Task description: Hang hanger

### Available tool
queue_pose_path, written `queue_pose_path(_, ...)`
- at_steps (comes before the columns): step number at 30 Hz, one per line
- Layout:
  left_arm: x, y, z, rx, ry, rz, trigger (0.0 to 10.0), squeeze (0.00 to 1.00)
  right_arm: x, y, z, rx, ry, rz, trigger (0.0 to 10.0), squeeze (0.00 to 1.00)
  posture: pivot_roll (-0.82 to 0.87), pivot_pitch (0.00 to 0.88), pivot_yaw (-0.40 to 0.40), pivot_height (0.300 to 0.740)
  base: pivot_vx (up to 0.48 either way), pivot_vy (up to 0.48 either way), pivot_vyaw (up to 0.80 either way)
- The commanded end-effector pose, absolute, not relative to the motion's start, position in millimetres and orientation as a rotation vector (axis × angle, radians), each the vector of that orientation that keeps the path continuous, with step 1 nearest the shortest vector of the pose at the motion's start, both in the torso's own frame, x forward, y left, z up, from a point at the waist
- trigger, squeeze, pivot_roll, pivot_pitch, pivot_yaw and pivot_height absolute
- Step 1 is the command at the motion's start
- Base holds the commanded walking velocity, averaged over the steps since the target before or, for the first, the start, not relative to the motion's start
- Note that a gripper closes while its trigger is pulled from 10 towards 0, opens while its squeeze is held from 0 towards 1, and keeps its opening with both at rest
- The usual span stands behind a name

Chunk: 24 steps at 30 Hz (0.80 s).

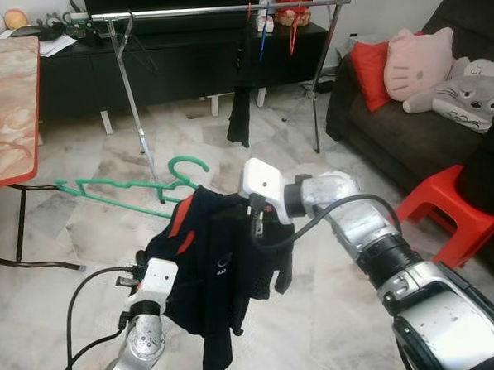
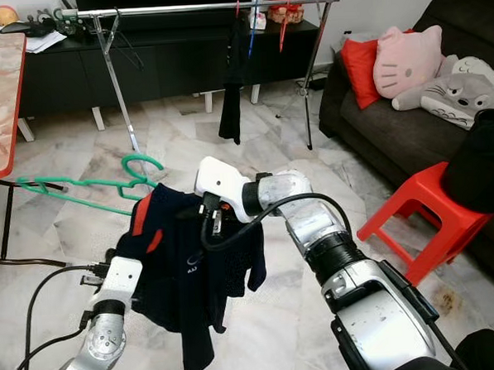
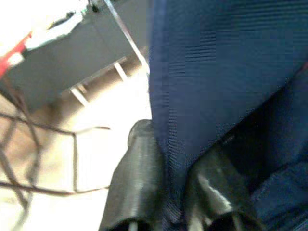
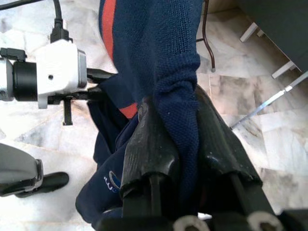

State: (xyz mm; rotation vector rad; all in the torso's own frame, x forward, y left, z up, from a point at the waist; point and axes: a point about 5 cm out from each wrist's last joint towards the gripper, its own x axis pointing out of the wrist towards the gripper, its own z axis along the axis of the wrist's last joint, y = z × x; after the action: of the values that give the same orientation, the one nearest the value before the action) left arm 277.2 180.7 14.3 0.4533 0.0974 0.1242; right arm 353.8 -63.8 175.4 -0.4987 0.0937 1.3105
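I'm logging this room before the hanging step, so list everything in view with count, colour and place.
shirt: one, navy with red trim, held up between both grippers
hanger: one, green, sticking out of the shirt toward the table
clothes rack: one, silver, before the black cabinet
hanging garment: one, black, on the rack
table: one, orange-topped, on the robot's left
sofa: one, dark, on the right
cushion: one, red, on the sofa
plush toys: two, pink and grey, on the sofa
stool: one, red, by the sofa
left gripper: shut on the shirt
right gripper: shut on the shirt
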Motion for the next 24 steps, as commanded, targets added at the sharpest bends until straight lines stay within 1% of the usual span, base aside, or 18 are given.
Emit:
queue_pose_path(1,272,188,7,0.376,0.16,0.152,0.0,0.0,356,-78,177,-0.507,0.084,1.272,10.0,0.0,-0.05,0.0,-0.139,0.74,0.0,0.0,0.0)
queue_pose_path(7,268,198,2,0.285,0.212,0.171,0.0,0.0,355,-92,172,-0.519,0.108,1.258,10.0,0.0,-0.05,0.0,-0.137,0.74,0.0,0.0,0.0)
queue_pose_path(8,267,199,1,0.268,0.227,0.165,0.0,0.0,355,-100,168,-0.53,0.128,1.245,10.0,0.0,-0.05,0.0,-0.137,0.74,0.0,0.0,0.0)
queue_pose_path(9,267,199,1,0.268,0.227,0.165,0.0,0.0,355,-100,168,-0.53,0.128,1.245,10.0,0.0,-0.05,0.0,-0.137,0.74,0.0,0.0,0.0)
queue_pose_path(10,266,201,-1,0.245,0.243,0.157,0.0,0.0,355,-110,165,-0.529,0.141,1.223,10.0,0.0,-0.05,0.0,-0.134,0.74,0.0,0.0,0.0)
queue_pose_path(12,265,202,-2,0.222,0.254,0.145,0.0,0.0,355,-119,165,-0.523,0.143,1.209,10.0,0.0,-0.05,0.0,-0.131,0.74,0.0,0.0,0.0)
queue_pose_path(13,265,202,-2,0.222,0.254,0.145,0.0,0.0,355,-119,165,-0.523,0.143,1.209,10.0,0.0,-0.05,0.0,-0.131,0.74,0.0,0.0,0.0)
queue_pose_path(16,264,204,-3,0.214,0.267,0.12,0.0,0.0,349,-137,162,-0.528,0.17,1.229,10.0,0.0,-0.05,0.0,-0.123,0.74,0.0,0.0,0.0)
queue_pose_path(17,264,204,-3,0.214,0.267,0.12,0.0,0.0,349,-137,162,-0.528,0.17,1.229,10.0,0.0,-0.05,0.0,-0.123,0.74,0.0,0.0,0.0)
queue_pose_path(19,263,205,-4,0.209,0.273,0.103,0.0,0.0,345,-149,158,-0.535,0.206,1.256,10.0,0.0,-0.06,0.0,-0.119,0.74,0.0,0.0,0.0)
queue_pose_path(24,264,206,-4,0.204,0.278,0.093,0.0,0.0,341,-160,157,-0.488,0.233,1.281,10.0,0.0,-0.06,0.0,-0.115,0.74,0.0,0.0,0.0)
